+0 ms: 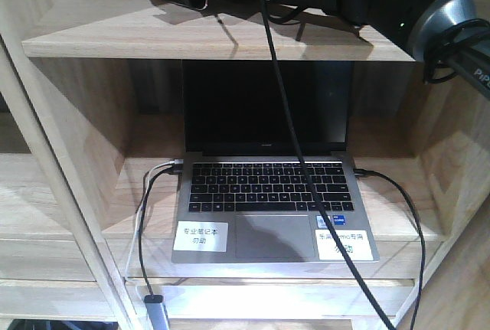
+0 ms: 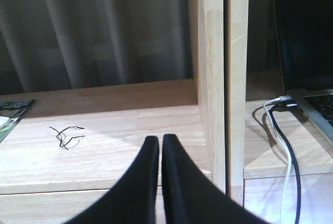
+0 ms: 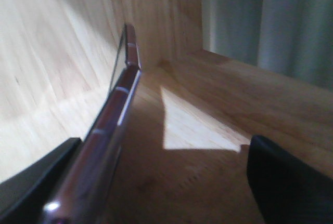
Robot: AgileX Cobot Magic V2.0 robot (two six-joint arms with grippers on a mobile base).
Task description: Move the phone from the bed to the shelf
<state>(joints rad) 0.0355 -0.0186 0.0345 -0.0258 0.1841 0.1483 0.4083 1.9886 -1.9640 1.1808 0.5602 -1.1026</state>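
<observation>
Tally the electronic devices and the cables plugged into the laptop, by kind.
Laptop: 1
Phone: 1
Cables plugged into the laptop's left side: 2
Cable plugged into its right side: 1
Total: 5

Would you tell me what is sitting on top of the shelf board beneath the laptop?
The open grey laptop rests on the shelf board, with cables plugged into both sides. The board under the laptop shows around it.

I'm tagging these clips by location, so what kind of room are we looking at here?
Probably a lab or a demo area. A light wood shelf holds an open laptop with cables plugged in, and grey curtains hang behind the open compartments. No bed shows in these views.
</observation>
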